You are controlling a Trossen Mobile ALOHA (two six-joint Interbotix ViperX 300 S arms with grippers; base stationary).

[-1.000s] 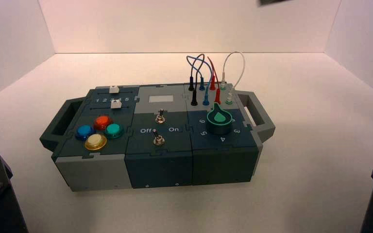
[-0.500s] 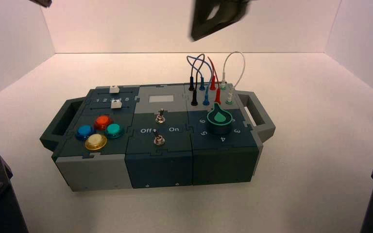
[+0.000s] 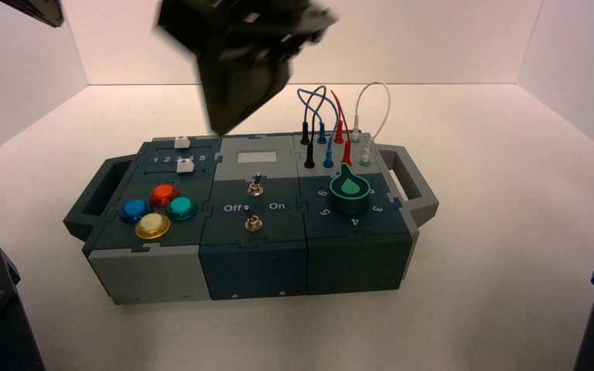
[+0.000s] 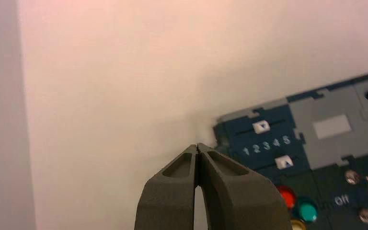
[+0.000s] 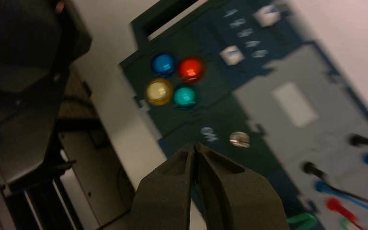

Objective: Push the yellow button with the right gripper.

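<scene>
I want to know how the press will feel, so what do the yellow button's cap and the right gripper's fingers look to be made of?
The yellow button looks like glossy translucent plastic: its pale domed cap glows softly, inside a golden ring. The right gripper, above the box, has fingers that look like matte dark grey moulded plastic, going by their dull surface and recessed pockets. Both are probably hard, though appearance alone leaves that open.

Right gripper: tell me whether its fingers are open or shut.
Shut. In the right wrist view the right gripper has its two tapered fingers meeting at the tips, holding nothing, above the box, well clear of the yellow button.
</scene>
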